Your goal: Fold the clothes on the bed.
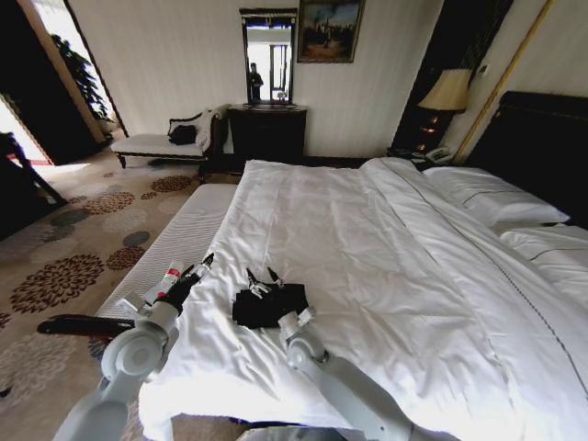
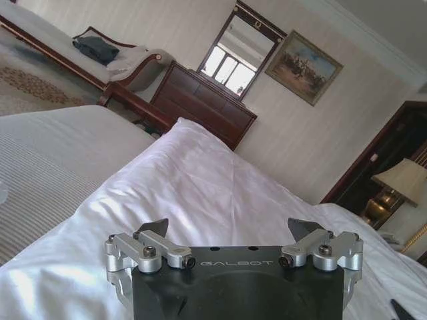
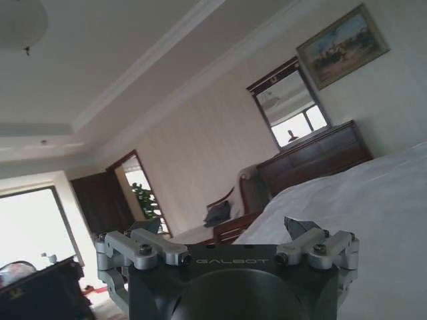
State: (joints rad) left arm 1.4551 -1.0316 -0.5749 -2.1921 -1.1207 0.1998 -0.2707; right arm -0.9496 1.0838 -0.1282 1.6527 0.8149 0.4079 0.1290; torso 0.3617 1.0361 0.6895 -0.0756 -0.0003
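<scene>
both grippers, left gripper point(image 1: 202, 266) and right gripper point(image 1: 263, 277), hang released, only the right one above the folded black t-shirt point(image 1: 266, 306) on the bed point(image 1: 386, 248), apparently finished.

Hotel-style bedroom | large white bed point(image 1: 367, 239) | dark dresser point(image 1: 266, 131) beneath mirror point(image 1: 268, 60) | unlit bedside lamp point(image 1: 446, 92) | patterned carpet point(image 1: 73, 248)

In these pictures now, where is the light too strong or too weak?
Head view: the doorway at left is blown out, and the black T-shirt on the white bed loses its folds. Left wrist view: glare on the sheet near the left tool. Right wrist view: bright window, right tool in shade.
</scene>
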